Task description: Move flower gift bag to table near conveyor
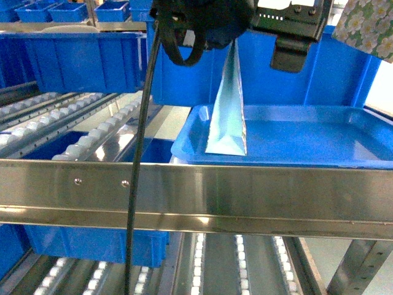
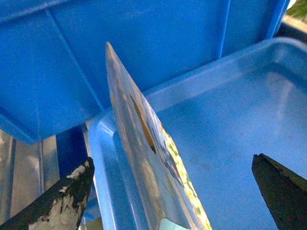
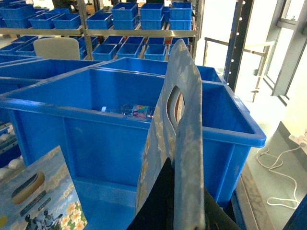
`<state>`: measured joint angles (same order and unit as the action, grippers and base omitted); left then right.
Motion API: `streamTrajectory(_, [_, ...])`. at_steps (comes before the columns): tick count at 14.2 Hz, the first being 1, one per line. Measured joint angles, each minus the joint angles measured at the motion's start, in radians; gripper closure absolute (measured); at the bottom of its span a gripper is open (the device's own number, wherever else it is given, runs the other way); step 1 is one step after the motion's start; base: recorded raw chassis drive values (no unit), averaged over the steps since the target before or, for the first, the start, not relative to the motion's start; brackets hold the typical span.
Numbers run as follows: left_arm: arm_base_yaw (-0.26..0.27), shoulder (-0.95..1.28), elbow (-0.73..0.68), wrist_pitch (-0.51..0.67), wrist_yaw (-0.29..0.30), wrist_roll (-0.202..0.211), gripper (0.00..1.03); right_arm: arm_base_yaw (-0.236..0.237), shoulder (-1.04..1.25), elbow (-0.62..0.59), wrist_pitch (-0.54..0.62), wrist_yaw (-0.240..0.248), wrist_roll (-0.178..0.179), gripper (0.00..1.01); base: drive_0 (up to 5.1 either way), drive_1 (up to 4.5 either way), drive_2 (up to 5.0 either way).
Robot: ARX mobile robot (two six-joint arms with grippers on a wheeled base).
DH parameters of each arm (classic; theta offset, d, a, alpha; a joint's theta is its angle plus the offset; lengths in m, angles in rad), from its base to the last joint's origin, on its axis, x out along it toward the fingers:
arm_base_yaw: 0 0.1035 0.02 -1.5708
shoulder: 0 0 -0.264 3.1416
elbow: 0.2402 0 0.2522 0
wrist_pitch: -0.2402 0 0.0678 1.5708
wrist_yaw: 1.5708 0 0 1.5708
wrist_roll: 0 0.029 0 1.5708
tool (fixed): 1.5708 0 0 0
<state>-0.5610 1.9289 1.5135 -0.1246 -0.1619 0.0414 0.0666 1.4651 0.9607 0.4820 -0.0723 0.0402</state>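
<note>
Head view shows a pale blue flat paper gift bag standing upright at the left edge of a shallow blue plastic tray, which sits on the steel-framed roller conveyor. Directly above the bag hangs the black left gripper. Its wrist view has the bag between the two dark fingertips, both well clear of it, jaws spread wide. Floral print shows on the bag only from the wrist cameras. Right wrist view shows a second flower-printed bag with a cut-out handle clamped upright in the right gripper, in front of a deep blue plastic bin.
</note>
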Motion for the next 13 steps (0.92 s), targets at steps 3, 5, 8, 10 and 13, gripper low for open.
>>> streamTrajectory(3, [0.002,0.045,-0.011,0.002,-0.017,0.012,0.05,0.000,0.000,0.000,0.000,0.000,0.000,0.99,0.0,0.00,0.0])
streamTrajectory(5, [0.006,0.061,-0.016,0.052,-0.048,0.039,0.05,0.000,0.000,0.000,0.000,0.000,0.000,0.99,0.0,0.00,0.0])
streamTrajectory(8, [0.008,0.081,-0.016,0.065,-0.063,0.088,0.10,0.000,0.000,0.000,0.000,0.000,0.000,0.99,0.0,0.00,0.0])
streamTrajectory(10, [0.008,0.082,-0.016,0.066,-0.063,0.097,0.55,0.000,0.000,0.000,0.000,0.000,0.000,0.99,0.0,0.00,0.0])
streamTrajectory(13, [0.008,0.082,-0.016,0.066,-0.065,0.098,0.82,0.000,0.000,0.000,0.000,0.000,0.000,0.99,0.0,0.00,0.0])
